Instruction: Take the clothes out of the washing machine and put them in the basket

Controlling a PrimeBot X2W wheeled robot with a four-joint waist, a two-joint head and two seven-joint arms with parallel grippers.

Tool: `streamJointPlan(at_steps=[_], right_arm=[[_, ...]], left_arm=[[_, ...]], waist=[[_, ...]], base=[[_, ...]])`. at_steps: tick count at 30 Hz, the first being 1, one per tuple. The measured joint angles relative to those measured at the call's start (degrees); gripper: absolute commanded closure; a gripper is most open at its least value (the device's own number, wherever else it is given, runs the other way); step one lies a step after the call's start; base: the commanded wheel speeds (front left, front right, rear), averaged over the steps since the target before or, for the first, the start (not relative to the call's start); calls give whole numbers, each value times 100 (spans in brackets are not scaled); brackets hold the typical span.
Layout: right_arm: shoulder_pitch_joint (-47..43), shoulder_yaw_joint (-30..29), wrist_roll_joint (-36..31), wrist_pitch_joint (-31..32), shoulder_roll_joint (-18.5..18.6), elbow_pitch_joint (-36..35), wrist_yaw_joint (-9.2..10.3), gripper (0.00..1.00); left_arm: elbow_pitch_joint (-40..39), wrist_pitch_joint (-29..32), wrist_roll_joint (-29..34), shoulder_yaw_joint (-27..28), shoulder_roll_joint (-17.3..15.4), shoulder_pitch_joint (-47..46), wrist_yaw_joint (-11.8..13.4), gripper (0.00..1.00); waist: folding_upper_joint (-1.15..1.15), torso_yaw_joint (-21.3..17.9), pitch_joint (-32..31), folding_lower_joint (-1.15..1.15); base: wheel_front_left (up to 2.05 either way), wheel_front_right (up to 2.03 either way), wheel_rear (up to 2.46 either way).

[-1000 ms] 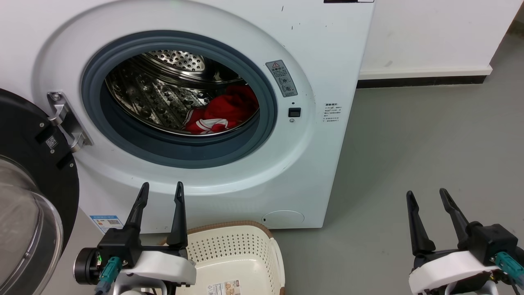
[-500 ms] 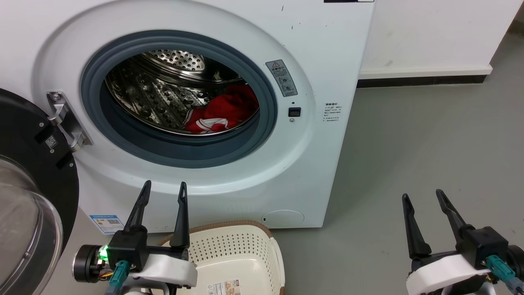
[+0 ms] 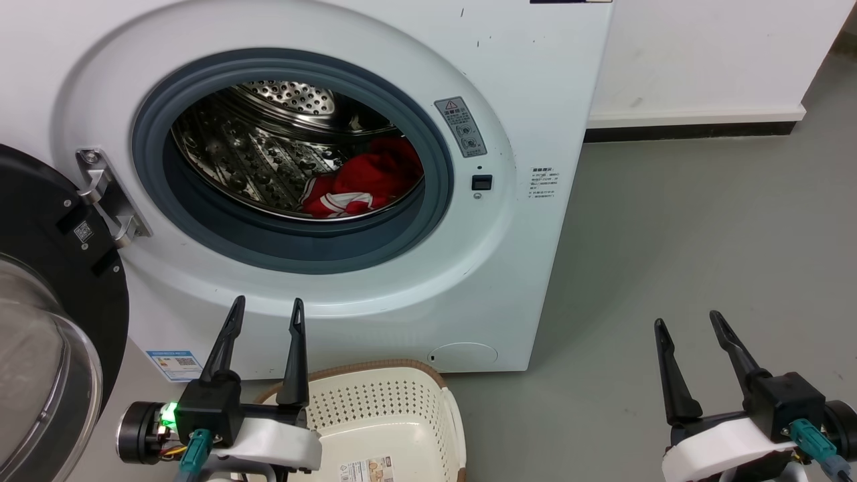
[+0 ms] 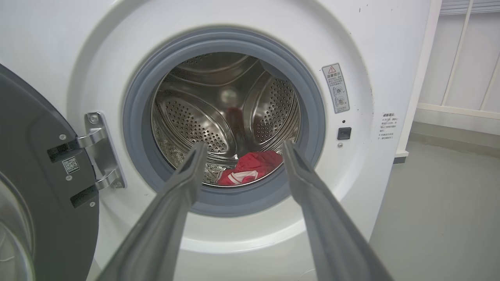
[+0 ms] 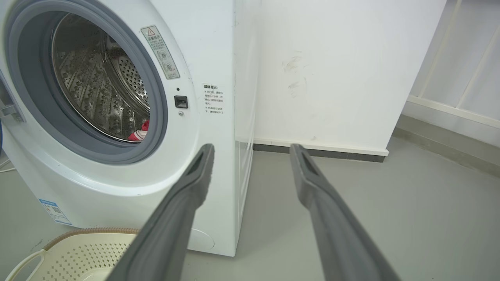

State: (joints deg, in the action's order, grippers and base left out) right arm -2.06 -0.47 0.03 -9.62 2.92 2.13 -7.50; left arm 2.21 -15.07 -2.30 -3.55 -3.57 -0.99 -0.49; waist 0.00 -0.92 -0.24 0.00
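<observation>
- The washing machine (image 3: 535,80) stands with its door (image 3: 40,221) swung wide to the robot's left. The door's black frame and glass bowl face the head camera.
- The clothes (image 3: 361,184) — red fabric with white stripes — lie in a small heap at the lower right of the steel drum (image 3: 268,147), behind the grey rubber rim (image 3: 294,251). They are well apart from both end effectors.
- The basket (image 3: 375,395) sits on the floor (image 3: 703,234) just in front of the machine's base, below the porthole. Its perforated wall, brown rim and a paper label (image 3: 367,470) on its bottom are in view.
- The left end effector (image 3: 266,302) hovers low before the machine, above the basket's left rim in the head view. Its fingers are spread apart and grip nothing. In the left wrist view they point at the porthole, and the red heap shows between them, far beyond the tips.
- The right end effector (image 3: 687,318) hangs over bare floor, well to the right of the machine — fingers parted, empty. In the right wrist view they aim at the machine's right front corner and the white wall (image 3: 703,53) beside it.
</observation>
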Motion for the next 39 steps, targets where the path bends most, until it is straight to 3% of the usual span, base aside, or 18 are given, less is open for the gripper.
streamJointPlan(at_steps=[13,19,29,39], right_arm=[[9,42,101,-2,1,47,0,0],[232,100,201,-54,1,-142,0,0],[977,168,398,-249,2,-350,0,0],[1719,427,547,-425,2,-407,0,0]], left_arm=[[96,0,-34,53,29,2,-2,0],[266,-1,-38,79,41,-444,52,0],[765,-1,4,71,55,-1740,277,0],[1953,-1,12,177,-140,-3392,252,0]], waist=[[0,-18,55,0],[0,-112,442,0],[0,-181,1661,1],[0,-251,2890,1]], base=[[0,0,0],[0,0,0],[0,0,0],[0,0,0]])
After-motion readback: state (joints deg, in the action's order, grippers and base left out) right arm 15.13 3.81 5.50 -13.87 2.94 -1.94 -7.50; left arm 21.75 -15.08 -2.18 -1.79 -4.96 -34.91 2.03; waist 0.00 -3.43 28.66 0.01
